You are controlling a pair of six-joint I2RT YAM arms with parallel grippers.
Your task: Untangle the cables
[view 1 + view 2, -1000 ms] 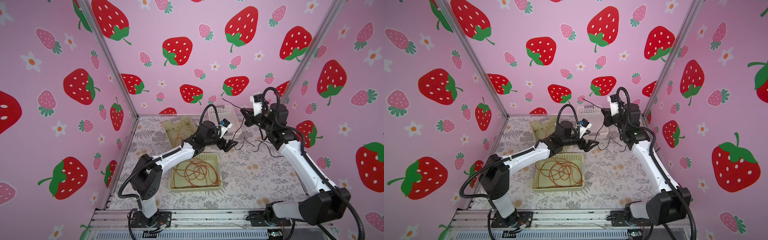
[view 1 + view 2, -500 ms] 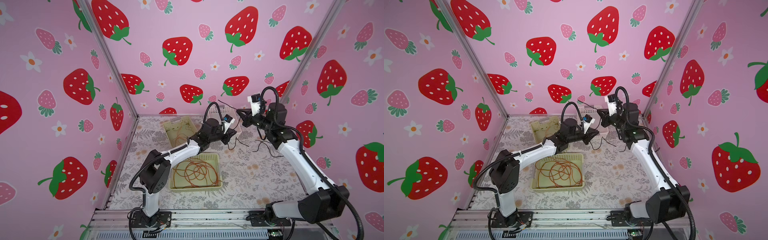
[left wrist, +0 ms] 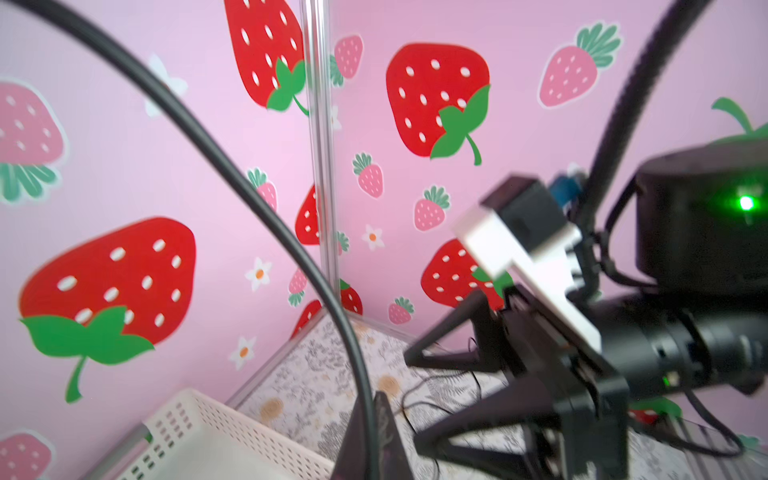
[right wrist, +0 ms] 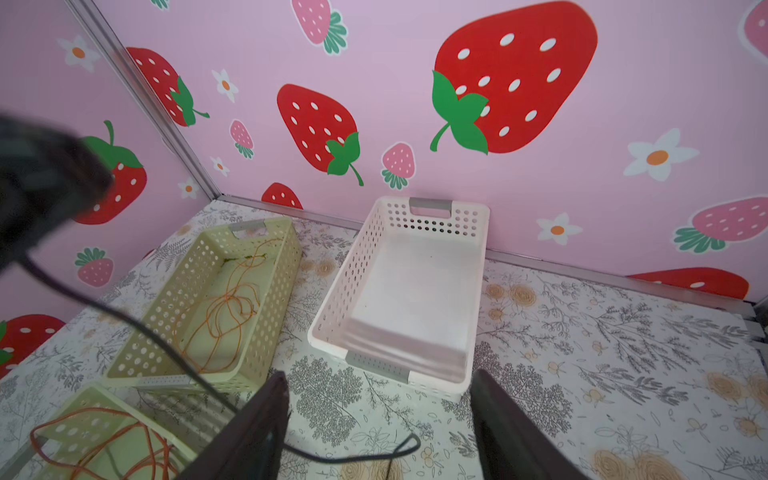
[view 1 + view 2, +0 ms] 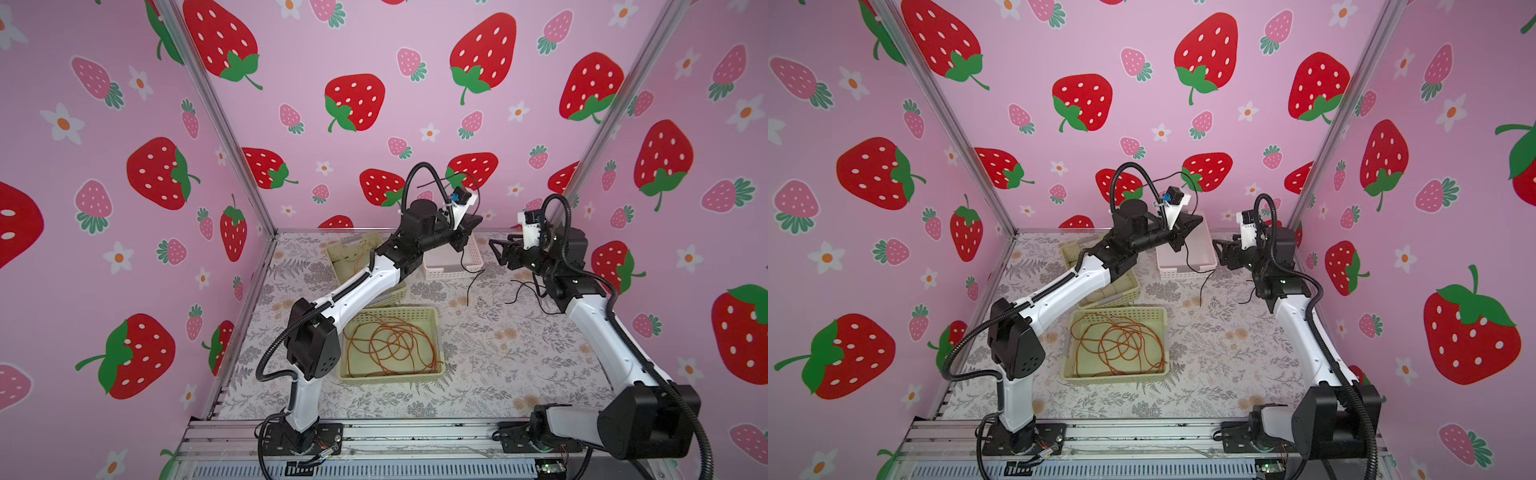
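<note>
My left gripper [image 3: 378,411], jaws pinching the black cable [image 3: 245,187] above the white basket [image 4: 353,266], my right gripper [image 4: 380,374], jaws spread, orange cables [image 5: 390,345] coiled in the near yellow basket [image 5: 395,311]

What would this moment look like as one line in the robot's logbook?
left gripper: shut on black cable, near white basket | right gripper: open, empty | orange cables: coiled in front yellow basket
</note>
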